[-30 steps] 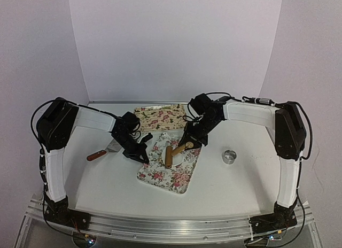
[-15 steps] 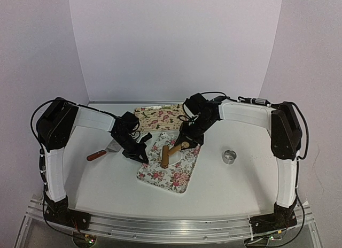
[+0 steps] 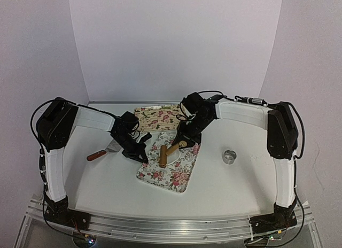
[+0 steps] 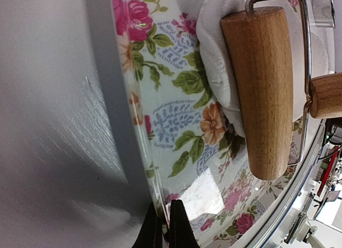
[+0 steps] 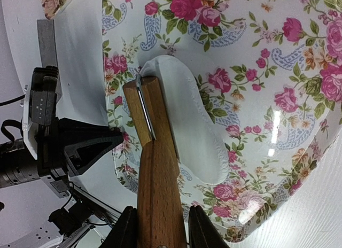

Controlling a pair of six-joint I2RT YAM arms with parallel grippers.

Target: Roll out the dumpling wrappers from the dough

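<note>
The white table [image 3: 107, 178] carries two flowered trays. The front tray [image 3: 176, 178] sits between the arms and the back tray [image 3: 160, 117] lies behind it.

The left gripper [image 4: 163, 229] has its fingers pinched together on the front tray's left rim. The right gripper [image 5: 160, 210] is clamped around the wooden handle of the rolling pin [image 3: 163, 155], one finger on each side.

The dough [image 5: 189, 125] is a flattened white patch lying in the front tray. It is straight ahead of the right gripper's fingers, with one end under the pin's roller and the rest spreading out beside it. It lies well inside the rim that the left gripper holds, clear of those fingers.

A spatula [image 3: 104, 150] lies left of the front tray, and a metal ring [image 3: 230, 156] stands to its right.
</note>
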